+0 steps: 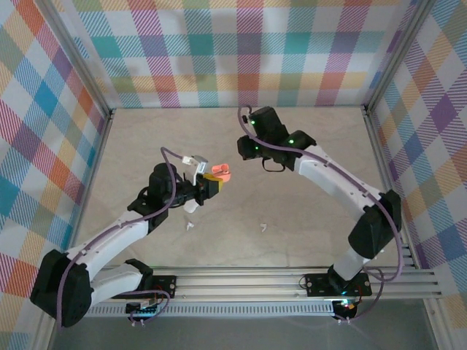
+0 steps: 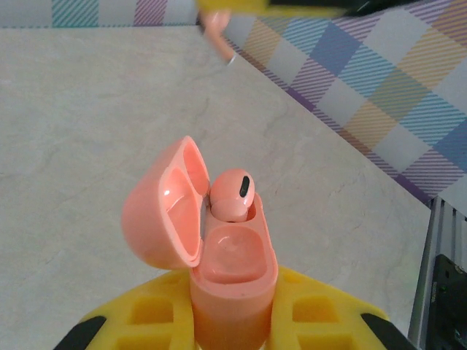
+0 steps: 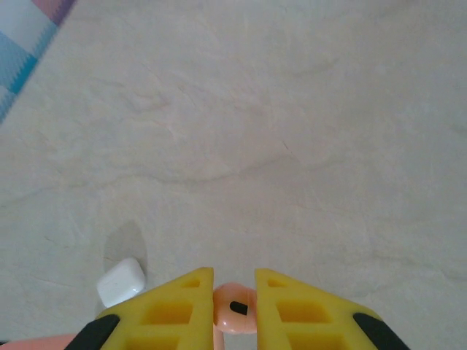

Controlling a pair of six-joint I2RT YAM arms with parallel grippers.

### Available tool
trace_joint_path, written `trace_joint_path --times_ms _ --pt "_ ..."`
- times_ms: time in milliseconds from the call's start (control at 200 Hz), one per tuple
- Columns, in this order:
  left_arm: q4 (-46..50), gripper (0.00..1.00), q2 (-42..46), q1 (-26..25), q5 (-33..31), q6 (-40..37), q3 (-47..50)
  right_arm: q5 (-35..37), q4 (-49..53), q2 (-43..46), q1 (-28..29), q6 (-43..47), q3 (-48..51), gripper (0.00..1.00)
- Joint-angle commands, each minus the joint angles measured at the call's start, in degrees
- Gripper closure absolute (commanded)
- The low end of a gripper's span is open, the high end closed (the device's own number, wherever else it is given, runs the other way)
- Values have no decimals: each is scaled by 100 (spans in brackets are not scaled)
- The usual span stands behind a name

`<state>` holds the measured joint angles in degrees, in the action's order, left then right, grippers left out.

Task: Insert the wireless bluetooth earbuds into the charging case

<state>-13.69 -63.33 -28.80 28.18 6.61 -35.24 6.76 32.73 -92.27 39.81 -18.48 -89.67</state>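
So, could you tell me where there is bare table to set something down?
Bare: the far strip of table along the back wall, and the near right patch between the white bud and the right arm. Crowded: the middle, where the left gripper holds the case, the right gripper a pink bud, and white pieces lie close by.

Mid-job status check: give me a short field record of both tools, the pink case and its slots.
left tool: shut on the pink case, gripping its base
lid: open, swung to the left
far slot: seated earbud, pink
near slot: empty
right tool: shut on the held earbud, pink, not yet inserted
table: small white item lying left of the right tool; case or bud, cannot tell
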Motion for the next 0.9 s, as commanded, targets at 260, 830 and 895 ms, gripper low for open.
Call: trace_joint_path --times_ms 260,830,895 --pt "-879 100 -629 -271 92 -417 -685 -869 -1447 1094 -19 345 851 82" --pt "-1992 100 -833 -662 -984 -725 -716 -1602 -2845 1589 -15 256 1701 84" --pt "-1986 100 -843 -664 -973 -734 -751 -1659 -2964 1589 -21 266 1772 84"
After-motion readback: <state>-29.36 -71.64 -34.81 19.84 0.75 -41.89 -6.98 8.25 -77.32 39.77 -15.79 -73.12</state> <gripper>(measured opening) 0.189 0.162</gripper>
